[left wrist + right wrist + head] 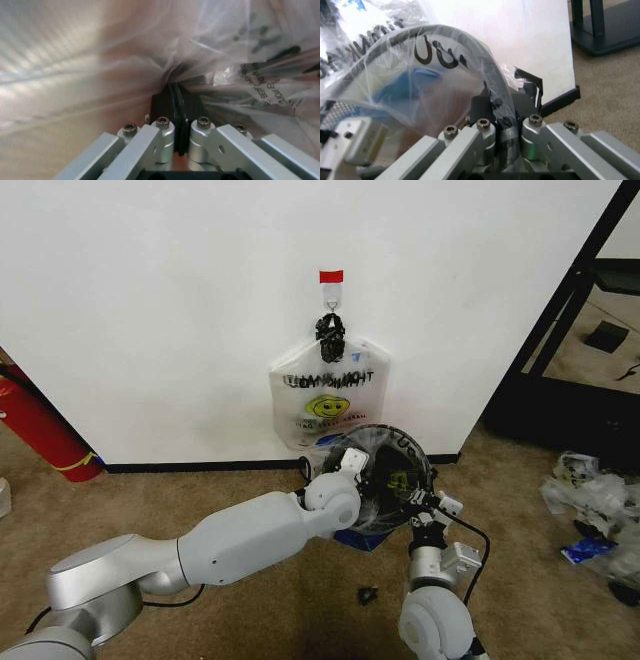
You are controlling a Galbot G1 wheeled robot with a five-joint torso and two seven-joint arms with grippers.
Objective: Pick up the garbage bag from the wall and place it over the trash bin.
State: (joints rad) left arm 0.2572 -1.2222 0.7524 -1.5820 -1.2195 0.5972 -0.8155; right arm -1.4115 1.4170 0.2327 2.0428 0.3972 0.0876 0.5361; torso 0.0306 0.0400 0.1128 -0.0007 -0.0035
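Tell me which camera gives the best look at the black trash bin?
The head view: the partly hidden round trash bin stands below the wall, clear garbage bag over it. The right wrist view shows only its rim through plastic; the left wrist view shows just plastic.

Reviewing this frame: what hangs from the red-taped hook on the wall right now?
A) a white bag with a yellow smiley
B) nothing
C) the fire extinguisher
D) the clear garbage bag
A: the white smiley bag hangs under the hook, while the clear garbage bag is at the trash bin.
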